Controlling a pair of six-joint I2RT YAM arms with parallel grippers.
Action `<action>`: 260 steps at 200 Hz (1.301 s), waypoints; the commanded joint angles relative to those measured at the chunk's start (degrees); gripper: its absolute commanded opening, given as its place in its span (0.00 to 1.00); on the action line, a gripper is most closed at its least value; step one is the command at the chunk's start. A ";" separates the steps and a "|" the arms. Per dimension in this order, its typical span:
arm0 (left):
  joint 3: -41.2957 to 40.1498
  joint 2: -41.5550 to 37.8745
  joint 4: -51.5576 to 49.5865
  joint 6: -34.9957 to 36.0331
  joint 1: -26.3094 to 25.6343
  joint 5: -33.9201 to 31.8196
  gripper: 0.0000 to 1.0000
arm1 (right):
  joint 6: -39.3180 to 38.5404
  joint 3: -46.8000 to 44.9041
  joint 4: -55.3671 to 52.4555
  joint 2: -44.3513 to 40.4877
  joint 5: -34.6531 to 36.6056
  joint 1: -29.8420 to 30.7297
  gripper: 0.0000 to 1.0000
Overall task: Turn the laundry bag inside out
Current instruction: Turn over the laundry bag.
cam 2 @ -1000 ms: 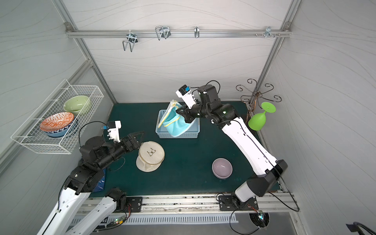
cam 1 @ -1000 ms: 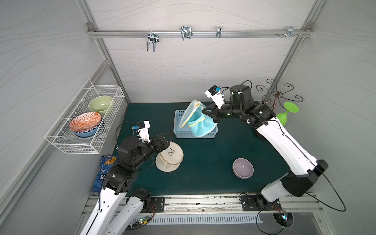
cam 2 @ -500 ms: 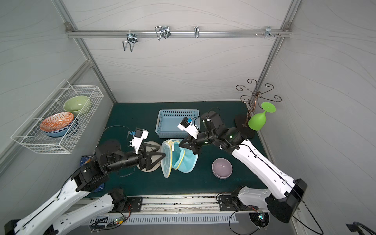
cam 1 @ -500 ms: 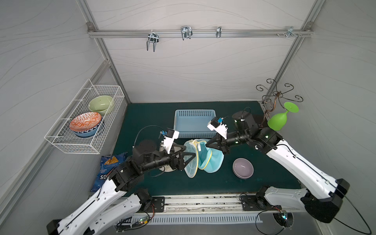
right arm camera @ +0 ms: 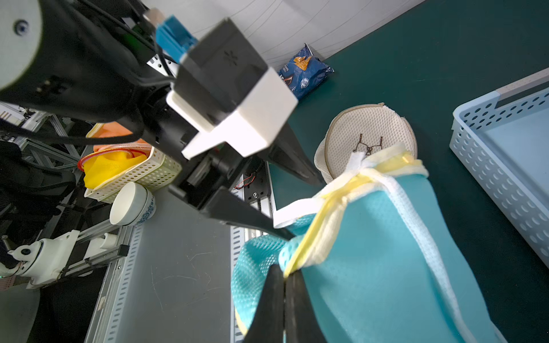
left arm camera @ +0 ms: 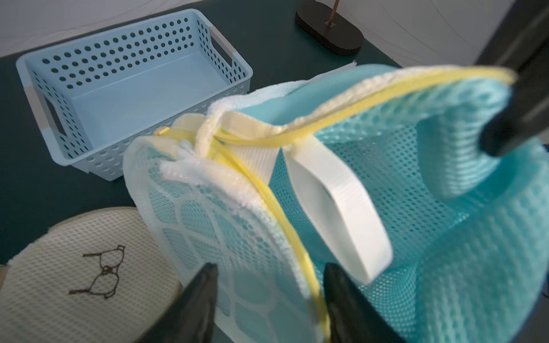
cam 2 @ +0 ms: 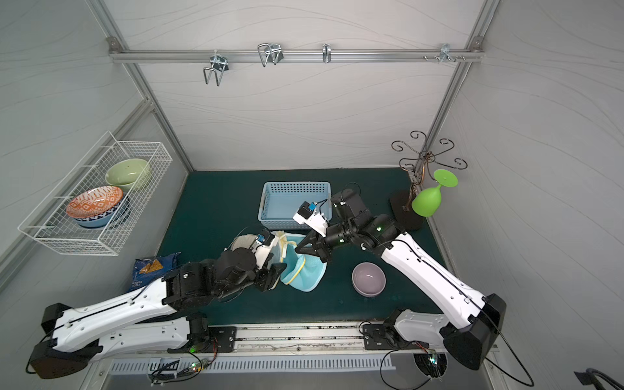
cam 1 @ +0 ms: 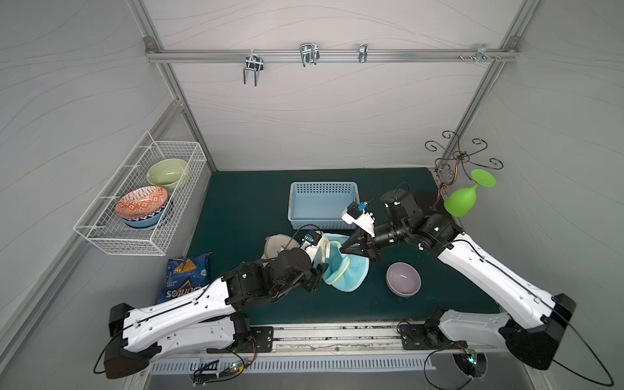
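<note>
Holding the bag (cam 1: 347, 273) up between both grippers over the front middle of the surface (cam 1: 243, 202), just in front of the basket (cam 1: 322, 185) and beside the pouch (cam 1: 275, 243); not telling whether touching the surface with its lower end or hanging clear. Pinching the yellow rim at one side of the mouth with the right gripper (right arm camera: 285, 274), jaws pressed flat together on it. Straddling the opposite, white-netted flap with the left gripper (left arm camera: 269, 269), jaws spread to either side of the zip edge and not visibly clamping it. Judging the task as barely starting: keeping the bag outside the basket with its mouth parted, showing teal mesh lining and a white strap (left arm camera: 332, 208) inside, yet showing no fabric pushed through or rolled back. Leaving nearly everything to do: securing the second hold, widening the mouth, driving the closed end out through it. Turning to containers: finding the basket bare inside in both top views and in the left wrist view; seeing the rack (cam 1: 118, 241) on the wall carrying a green bowl (cam 1: 167, 170) and a patterned bowl (cam 1: 141, 202) stacked on a blue bowl (cam 1: 138, 221); seeing the purple bowl (cam 1: 403, 278) sitting empty near the bag; noting the pouch lying flat, contents not showing; spotting, off the surface in the right wrist view, a crate (right arm camera: 160, 171) holding yellow and orange cloth beside a cup (right arm camera: 130, 205).
</note>
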 commanded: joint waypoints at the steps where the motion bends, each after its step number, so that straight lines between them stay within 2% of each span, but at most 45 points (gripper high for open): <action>1: 3.50 1.14 1.91 0.12 -0.20 -2.43 0.00 | -0.79 -0.64 2.38 0.22 -1.11 -0.08 0.00; 18: 4.42 -0.36 0.80 -1.17 -0.21 -1.27 0.00 | -0.12 -1.62 3.37 1.54 -1.33 -1.32 0.00; 37: 6.69 -1.24 -3.51 -3.43 -0.19 -0.49 0.00 | 2.31 -3.36 6.28 2.59 2.90 -2.16 0.00; 78: 10.74 0.42 -10.00 -9.16 -0.20 5.37 0.00 | 6.82 -5.84 9.80 5.53 11.64 -2.31 0.00; 86: 10.92 0.83 -10.67 -10.36 -0.16 5.45 0.00 | 8.42 -6.65 11.13 5.82 14.70 -1.66 0.13; 101: 10.96 1.63 -11.13 -12.06 -0.20 5.48 0.00 | 11.44 -8.82 13.99 6.07 21.75 0.64 0.44; 109: 10.75 2.14 -11.35 -12.88 -0.18 4.97 0.00 | 13.44 -10.34 15.75 6.46 25.97 2.09 0.57; 116: 10.46 2.47 -11.30 -13.70 -0.16 4.65 0.00 | 15.00 -11.89 17.31 6.96 28.94 3.05 0.64; 119: 10.37 2.60 -11.29 -14.03 -0.19 4.56 0.00 | 15.96 -12.29 17.83 7.25 30.95 3.62 0.72; 127: 9.93 2.79 -10.88 -14.88 -0.20 4.20 0.00 | 17.75 -13.97 19.20 7.76 35.27 4.75 0.78; 154: 8.85 2.97 -10.28 -18.09 -0.12 3.25 0.00 | 23.31 -20.95 27.70 8.77 41.44 6.58 0.97; 222: 7.97 2.92 -8.29 -23.32 -0.12 3.04 0.00 | 32.62 -33.21 50.41 11.82 52.43 10.27 0.99; 260: 8.47 3.49 -8.24 -24.17 -0.12 2.20 0.00 | 34.37 -45.59 70.38 6.56 53.89 11.96 0.99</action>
